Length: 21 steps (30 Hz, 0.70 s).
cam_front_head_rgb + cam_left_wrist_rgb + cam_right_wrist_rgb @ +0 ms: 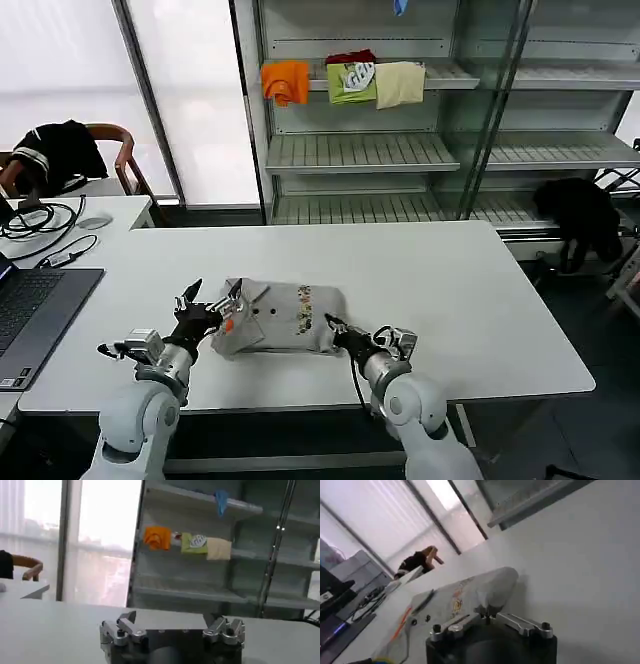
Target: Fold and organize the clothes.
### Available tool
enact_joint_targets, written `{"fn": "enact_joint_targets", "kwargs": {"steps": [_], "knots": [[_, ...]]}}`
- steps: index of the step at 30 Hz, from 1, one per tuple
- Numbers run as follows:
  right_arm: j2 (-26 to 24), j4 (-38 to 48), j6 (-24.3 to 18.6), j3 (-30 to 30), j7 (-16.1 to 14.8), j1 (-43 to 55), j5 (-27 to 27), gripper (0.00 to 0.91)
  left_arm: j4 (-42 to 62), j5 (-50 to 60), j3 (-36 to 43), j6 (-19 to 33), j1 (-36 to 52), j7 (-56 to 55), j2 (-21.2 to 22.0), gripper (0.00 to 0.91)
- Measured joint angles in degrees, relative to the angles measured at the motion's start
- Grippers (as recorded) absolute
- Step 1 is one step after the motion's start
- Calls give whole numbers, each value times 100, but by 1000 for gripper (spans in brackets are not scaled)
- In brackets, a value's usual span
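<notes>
The clothes lie as one folded light grey bundle near the table's front edge, with a collar, small buttons, an orange lining at the left end and a small multicoloured print in the middle. My right gripper is shut on the bundle's right front corner; in the right wrist view its fingertips pinch the grey fabric. My left gripper stands open at the bundle's left end by the collar. The left wrist view has its fingers spread wide with nothing between them.
A laptop, cables and a mouse lie at the table's left. A chair with a black garment stands behind them. The shelf holds orange, green and cream folded garments; a black bundle sits at the right.
</notes>
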<state>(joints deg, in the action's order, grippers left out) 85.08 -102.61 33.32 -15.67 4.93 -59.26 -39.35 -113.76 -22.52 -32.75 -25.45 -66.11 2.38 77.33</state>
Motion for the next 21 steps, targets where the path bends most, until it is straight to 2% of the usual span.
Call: {"fn": "enact_joint_targets", "kwargs": {"steps": [6,7,13,16,21], "knots": [[-391,-147,1,-169,14,-45,17,20,10,61,49,4,-12,11,59,907],[-457,-167,2,-199,13,-55,21,907,10,67,58,4,-15,12,70,907],[-713,-268,-20,-262,-61,-159,352,907,-4,55,80,5,-65,56,137,907],[-709,-342,-83,-309,-201,-262,907,907,8,42,64,7,-101,59,157,907],[-752,-556,-303,-347,-349,-472,2159,907,0,30,-1,97,-195,104,128,907]]}}
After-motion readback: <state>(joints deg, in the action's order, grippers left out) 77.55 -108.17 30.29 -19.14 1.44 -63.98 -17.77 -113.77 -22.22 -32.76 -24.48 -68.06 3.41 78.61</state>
